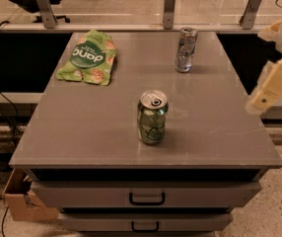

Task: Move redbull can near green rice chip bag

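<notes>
**Current step:** approach. The redbull can (185, 50) has not yet been grasped. It stands upright at the far right of the bench (220, 112). The green rice chip bag (88, 58) lies flat at the far left, well apart from it. A wider green soda can (152, 117) stands upright near the front centre, apart from both.

**Next move (judged):** the hand must travel from the right side, over the bench edge, to the redbull can and close around its slim body. The can then goes left along the far edge and is set down just beside the bag. This path stays behind the soda can.

**Hand:** the hand (270, 87) hangs off the right edge of the bench, touching nothing and holding nothing. It is fully open.
</notes>
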